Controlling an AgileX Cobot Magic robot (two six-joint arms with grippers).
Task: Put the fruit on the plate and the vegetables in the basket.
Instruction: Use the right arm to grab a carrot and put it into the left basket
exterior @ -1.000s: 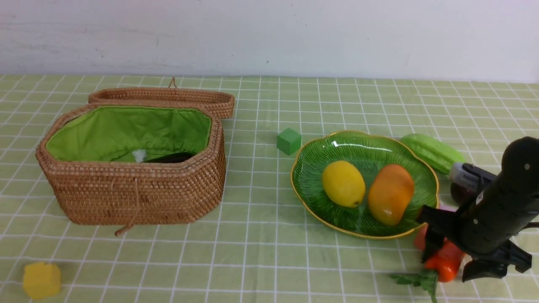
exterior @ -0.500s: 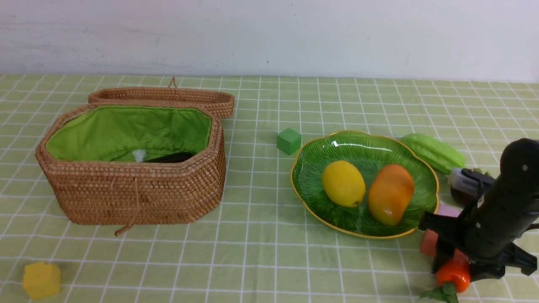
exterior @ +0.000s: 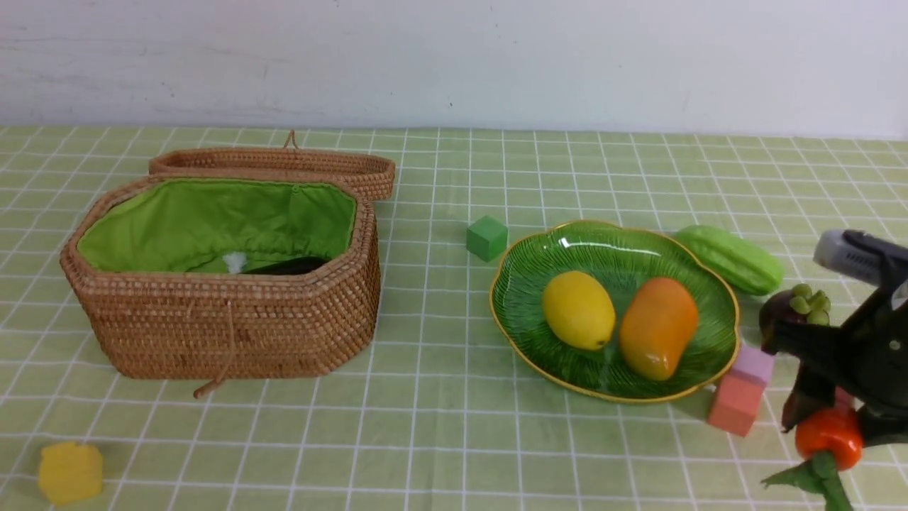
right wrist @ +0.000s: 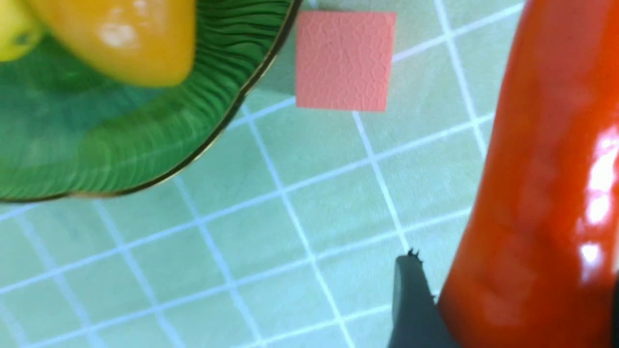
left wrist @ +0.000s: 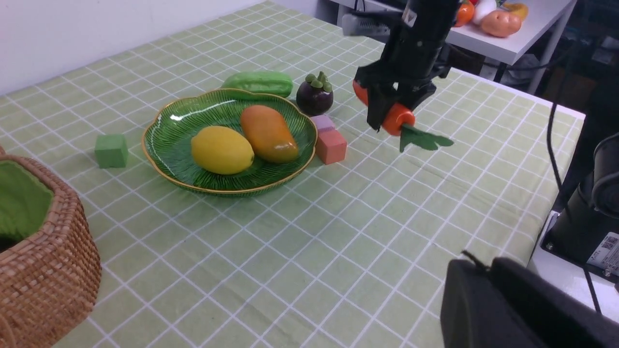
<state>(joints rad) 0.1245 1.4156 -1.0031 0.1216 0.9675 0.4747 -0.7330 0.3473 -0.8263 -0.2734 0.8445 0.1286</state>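
now the right gripper (exterior: pixel 826 417) pinches the carrot (exterior: pixel 828 436), leaves pointing down. the left gripper (left wrist: pixel 488 290) is pressed together. lemon (exterior: pixel 578 309) and mango (exterior: pixel 657 326) lie on the plate (exterior: pixel 528 284).

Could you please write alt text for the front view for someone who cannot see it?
At the right edge, the right arm's jaws are shut on a carrot. A lemon and mango lie on the green plate; a mangosteen and gourd sit beside it, and an open wicker basket stands left.
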